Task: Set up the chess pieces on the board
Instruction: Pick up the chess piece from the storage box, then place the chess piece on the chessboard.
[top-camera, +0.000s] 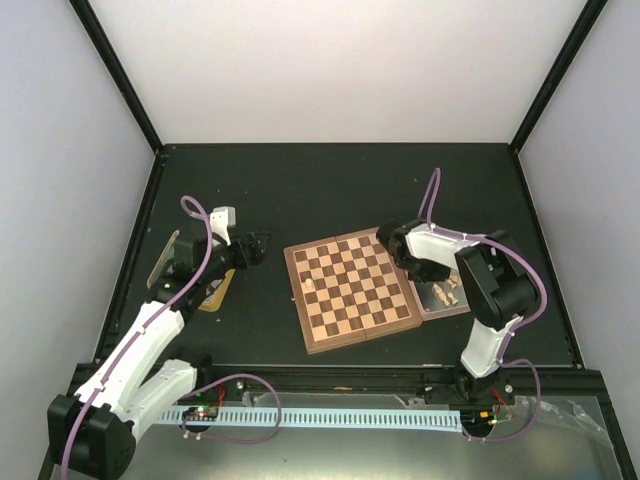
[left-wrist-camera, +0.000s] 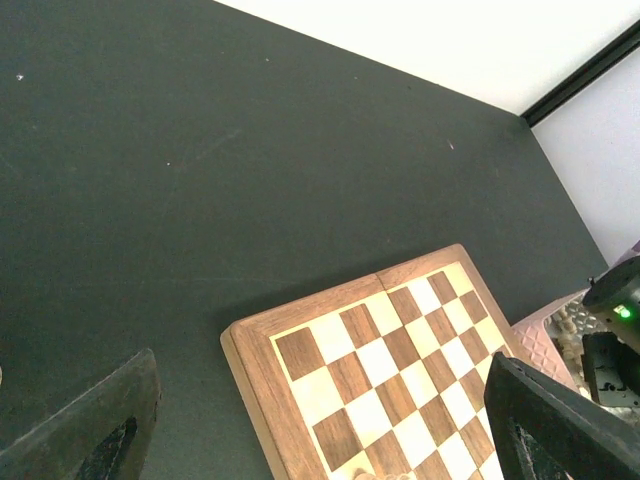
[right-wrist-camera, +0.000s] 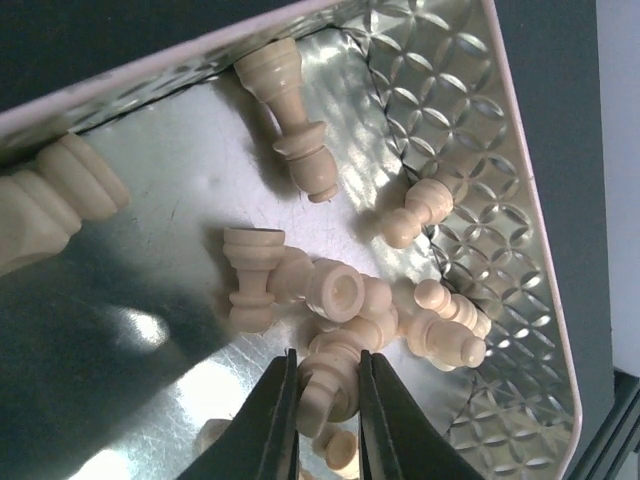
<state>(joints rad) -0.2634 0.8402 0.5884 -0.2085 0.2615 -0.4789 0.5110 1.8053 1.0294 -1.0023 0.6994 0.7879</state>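
Note:
The board (top-camera: 350, 290) lies tilted at the table's middle, with a couple of pale chess pieces (top-camera: 308, 285) near its left edge. A patterned metal tin (right-wrist-camera: 480, 150) beside the board's right side holds several pale chess pieces (right-wrist-camera: 290, 110) lying on their sides. My right gripper (right-wrist-camera: 327, 365) reaches down into the tin, both jaws pressed against one pale piece (right-wrist-camera: 335, 375) in the pile. My left gripper (left-wrist-camera: 322, 365) hovers open and empty just left of the board's (left-wrist-camera: 400, 370) far left corner. No dark pieces show.
A gold-rimmed metal tray (top-camera: 165, 262) lies under the left arm, left of the board. The tin's raised rim (right-wrist-camera: 530, 250) runs close beside the piece pile. Black frame posts stand at the table's back corners.

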